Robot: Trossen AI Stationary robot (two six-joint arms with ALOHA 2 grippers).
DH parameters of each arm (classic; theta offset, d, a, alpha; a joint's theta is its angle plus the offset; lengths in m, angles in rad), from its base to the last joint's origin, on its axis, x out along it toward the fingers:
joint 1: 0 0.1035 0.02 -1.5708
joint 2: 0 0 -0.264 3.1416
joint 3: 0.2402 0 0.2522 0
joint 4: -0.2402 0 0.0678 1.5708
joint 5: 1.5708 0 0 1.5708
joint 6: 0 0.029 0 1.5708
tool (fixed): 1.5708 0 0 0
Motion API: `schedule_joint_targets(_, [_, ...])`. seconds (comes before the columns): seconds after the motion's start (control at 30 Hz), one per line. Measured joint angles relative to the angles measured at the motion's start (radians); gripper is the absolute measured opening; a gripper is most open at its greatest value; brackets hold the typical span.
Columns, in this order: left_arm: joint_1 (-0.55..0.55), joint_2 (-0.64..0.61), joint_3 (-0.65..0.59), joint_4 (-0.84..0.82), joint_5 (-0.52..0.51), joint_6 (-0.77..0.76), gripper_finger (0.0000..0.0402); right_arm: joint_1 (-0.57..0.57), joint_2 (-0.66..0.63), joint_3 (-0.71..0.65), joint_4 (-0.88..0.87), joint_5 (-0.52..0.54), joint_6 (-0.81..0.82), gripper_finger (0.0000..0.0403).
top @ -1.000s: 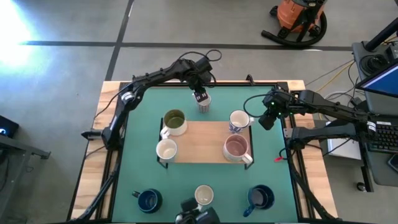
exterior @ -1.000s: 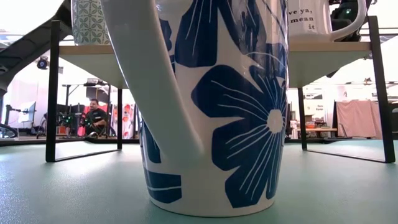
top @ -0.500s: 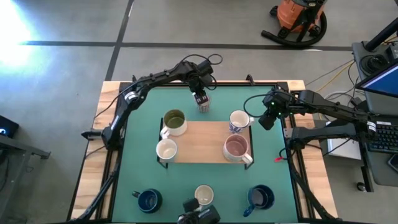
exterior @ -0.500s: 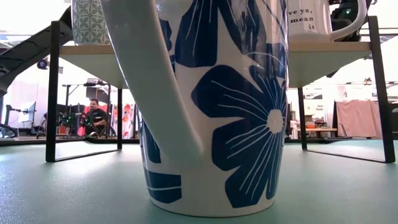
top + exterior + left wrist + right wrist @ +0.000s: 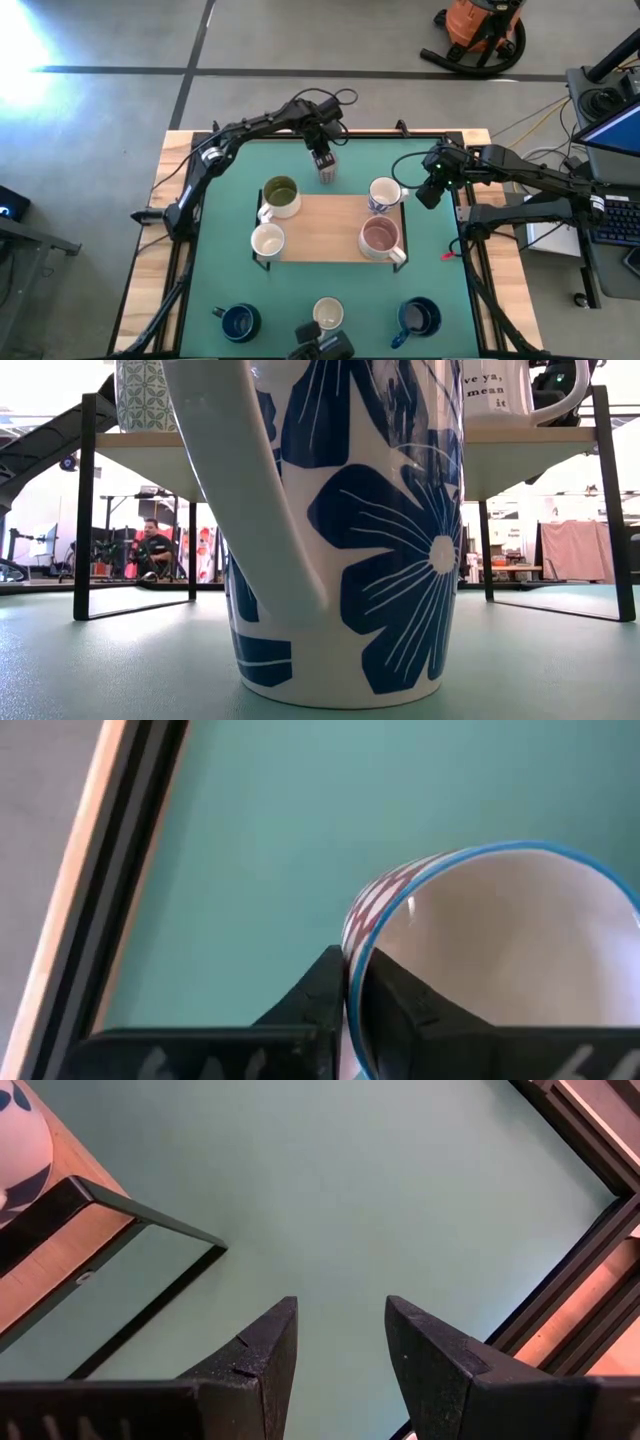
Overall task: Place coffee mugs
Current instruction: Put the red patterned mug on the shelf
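The left gripper (image 5: pixel 348 1005) pinches the striped mug's (image 5: pixel 480 940) rim, directly under it, behind the shelf (image 5: pixel 325 228); right gripper (image 5: pixel 340 1345) spread, idle

Two dark, slender jointed arms seen from above, black cables looped along the left arm (image 5: pixel 245 128) and right arm (image 5: pixel 520 172), a pale band marked near the left arm's base, wedge-shaped matte black fingers (image 5: pixel 255 1350) shown close up.
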Motion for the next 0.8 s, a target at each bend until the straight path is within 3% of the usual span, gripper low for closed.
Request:
schedule_joint_targets(0.17, [-0.001,-0.002,0.037,-0.066,0.009,-0.002,0.0007,0.0,0.0,0.0,0.0,0.0,0.0,0.0141])
schedule_joint_targets(0.4, [-0.011,-0.004,0.248,-0.203,0.009,-0.006,0.0007,0.0,0.0,0.0,0.0,0.0,0.0,0.0141])
schedule_joint_targets(0.8, [-0.114,-0.135,0.248,-0.289,-0.012,-0.024,0.0007,0.0,0.0,0.0,0.0,0.0,0.0,0.0141])
